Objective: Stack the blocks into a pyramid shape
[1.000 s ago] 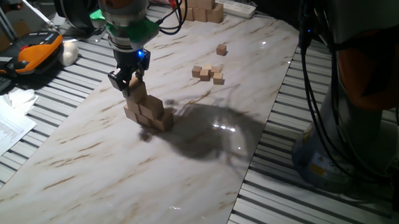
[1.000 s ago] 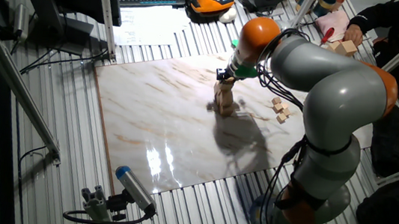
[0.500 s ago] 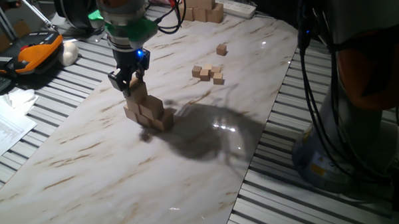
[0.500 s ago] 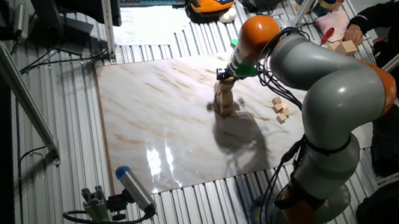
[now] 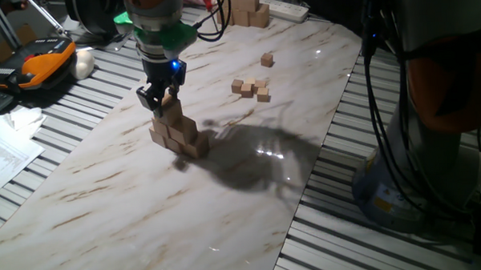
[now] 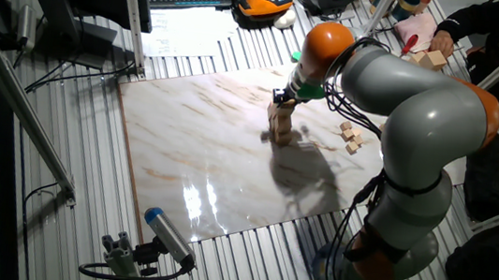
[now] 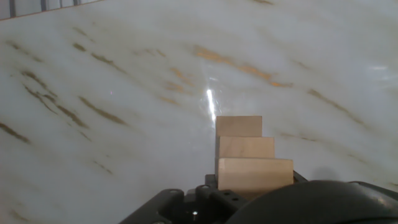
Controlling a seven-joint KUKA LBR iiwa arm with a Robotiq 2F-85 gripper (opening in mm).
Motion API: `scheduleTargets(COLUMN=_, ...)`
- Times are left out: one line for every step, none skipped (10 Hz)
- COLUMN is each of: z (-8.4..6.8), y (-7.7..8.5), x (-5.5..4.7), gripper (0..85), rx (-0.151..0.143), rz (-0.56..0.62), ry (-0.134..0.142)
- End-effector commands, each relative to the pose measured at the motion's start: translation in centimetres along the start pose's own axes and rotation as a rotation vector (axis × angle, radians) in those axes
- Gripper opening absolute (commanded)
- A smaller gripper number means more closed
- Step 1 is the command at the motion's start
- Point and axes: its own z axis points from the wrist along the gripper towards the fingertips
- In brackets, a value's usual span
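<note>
Dim, sharp fixed views; overhead light glares off the glossy white marble-patterned worktop [image 5: 250, 179], and a dark arm shadow [image 5: 245, 163] spreads there. Hand view is brighter, its bottom edge dark.

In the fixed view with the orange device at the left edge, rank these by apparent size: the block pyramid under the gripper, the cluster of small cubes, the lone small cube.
1. Block pyramid, clearly largest.
2. Cluster of small cubes.
3. Lone small cube, smallest. It sits farther from the camera than the cluster, but that does not change the order.
</note>
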Motion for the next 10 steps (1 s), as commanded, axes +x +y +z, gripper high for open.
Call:
scheduleTargets(z=0.07, y=0.07, x=0.14, gripper=0.0, rx=0.002, rz=0.001, ry=-0.001)
scheduleTargets(z=0.14, y=-0.01, x=0.17, gripper=0.0, rx=-0.001, rz=-0.005, ry=0.000)
scheduleTargets(z=0.23, y=-0.18, x=0.13, gripper=0.0, rx=-0.009, rz=-0.022, ry=0.006)
scheduleTargets(z=0.32, y=-0.30, x=0.11, gripper=0.0, rx=-0.019, rz=-0.032, ry=0.001)
scheduleTargets(z=0.29, y=-0.30, x=0.13, gripper=0.0, rx=-0.019, rz=-0.037, ry=0.001)
scheduleTargets(z=0.24, y=-0.21, x=0.21, gripper=0.0, rx=-0.015, rz=-0.017, ry=0.000)
scheduleTargets(z=0.22, y=-0.08, x=0.37, gripper=0.0, rx=-0.010, rz=0.006, ry=-0.015)
scheduleTargets(z=0.28, y=0.10, x=0.60, gripper=17.0, rx=0.010, rz=0.028, ry=-0.031)
scheduleTargets(z=0.30, y=0.18, x=0.69, gripper=17.0, rx=0.011, rz=0.034, ry=-0.033)
scheduleTargets(z=0.37, y=0.28, x=0.84, gripper=17.0, rx=0.022, rz=0.044, ry=-0.042)
